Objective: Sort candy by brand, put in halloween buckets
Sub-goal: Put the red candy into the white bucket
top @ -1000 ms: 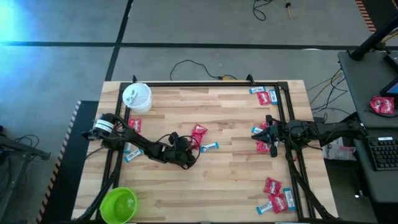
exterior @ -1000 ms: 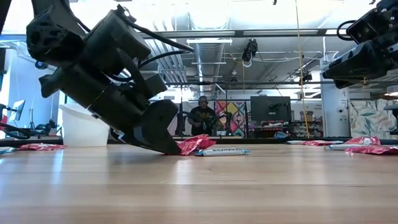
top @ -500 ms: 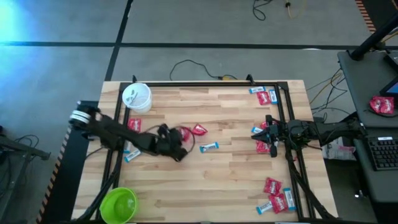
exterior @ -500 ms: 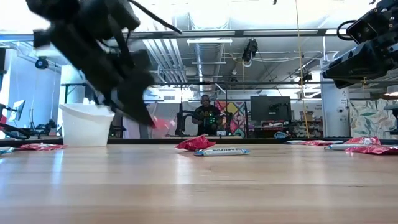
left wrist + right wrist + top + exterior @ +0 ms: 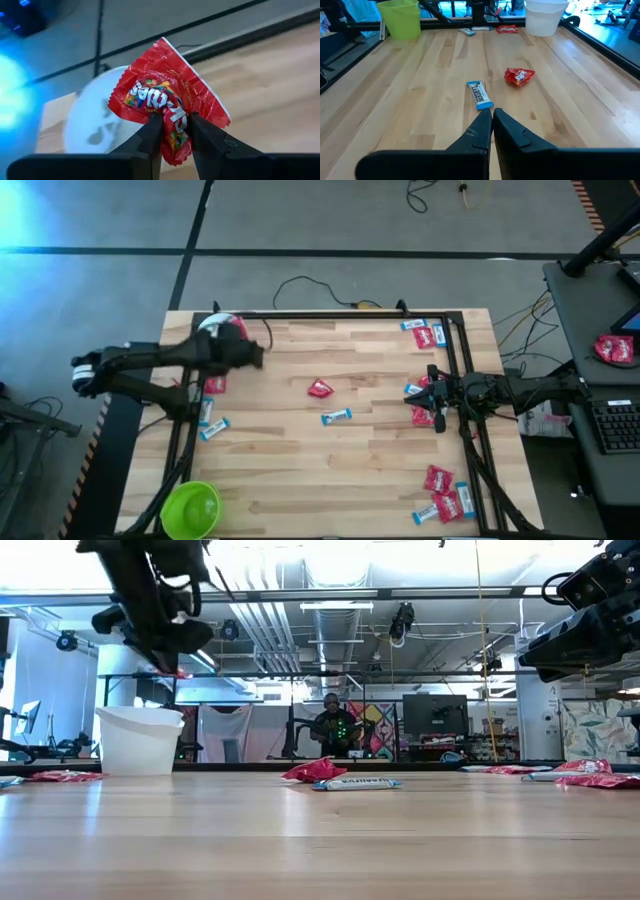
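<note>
Left pincer (image 5: 170, 131) is clamped on a red candy (image 5: 167, 97), poised above the white bucket (image 5: 213, 326) for release. Right pincer (image 5: 491, 122) waits, fingers together.

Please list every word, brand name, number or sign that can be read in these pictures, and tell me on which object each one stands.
"Skittles": on the red candy pinched in the left gripper, seen upside down in its wrist view, held above the white bucket.
"3 MUSKETEERS", only partly legible: on the light blue candy lying on the table, seen in the right wrist view.
Crumpled red candy beside it: print too small to read.
All other wrappers: too small to read.
</note>
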You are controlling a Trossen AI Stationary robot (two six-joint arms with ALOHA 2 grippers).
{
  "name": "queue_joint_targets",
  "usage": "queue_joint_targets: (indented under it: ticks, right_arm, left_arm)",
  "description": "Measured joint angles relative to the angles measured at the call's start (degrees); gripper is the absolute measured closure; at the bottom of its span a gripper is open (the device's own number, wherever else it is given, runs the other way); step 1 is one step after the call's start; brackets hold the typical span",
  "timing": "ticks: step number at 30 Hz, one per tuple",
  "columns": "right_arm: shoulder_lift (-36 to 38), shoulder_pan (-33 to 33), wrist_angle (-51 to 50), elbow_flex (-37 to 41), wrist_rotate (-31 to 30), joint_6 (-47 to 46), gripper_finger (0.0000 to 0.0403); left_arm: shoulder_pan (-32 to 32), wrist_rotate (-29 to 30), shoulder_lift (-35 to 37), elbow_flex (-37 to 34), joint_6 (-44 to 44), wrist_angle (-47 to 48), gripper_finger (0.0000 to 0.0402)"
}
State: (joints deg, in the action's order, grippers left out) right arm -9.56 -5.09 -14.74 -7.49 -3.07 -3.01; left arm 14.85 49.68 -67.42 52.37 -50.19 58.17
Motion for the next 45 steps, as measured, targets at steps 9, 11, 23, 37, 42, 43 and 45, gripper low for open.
queue_joint_targets:
  ticks: [9, 11, 23, 37, 42, 43, 45]
  right_arm:
    - [0.0, 0.0, 0.0, 0.0, 0.0, 0.0, 0.0394]
    - [0.0, 0.0, 0.0, 0.0, 0.0, 0.0, 0.0394]
    - [0.0, 0.0, 0.0, 0.0, 0.0, 0.0, 0.0394]
    - [0.0, 0.0, 0.0, 0.0, 0.0, 0.0, 0.0394]
    - [0.0, 0.0, 0.0, 0.0, 0.0, 0.0, 0.0394]
    - [0.0, 0.0, 0.0, 0.0, 0.0, 0.0, 0.0394]
    - [0.0, 0.0, 0.0, 0.0, 0.0, 0.0, 0.0394]
  left_arm:
    - [18.2, -2.8, -4.6, -0.1, 5.7, -0.5, 0.033]
    - [20.6, -4.1, -6.4, 0.3, 7.8, 0.3, 0.0329]
    - [25.1, -6.4, -16.5, 2.3, 12.2, 2.8, 0.032]
    - [14.2, -8.7, -8.7, 7.6, 2.6, 12.2, 0.0175]
    - [-3.5, -7.3, -3.5, 5.9, -1.8, -1.5, 0.0142]
    - [-7.8, -6.8, -3.1, 4.6, -1.8, -6.2, 0.0138]
    - [-15.5, -5.3, -3.2, 1.5, -1.1, -17.5, 0.0132]
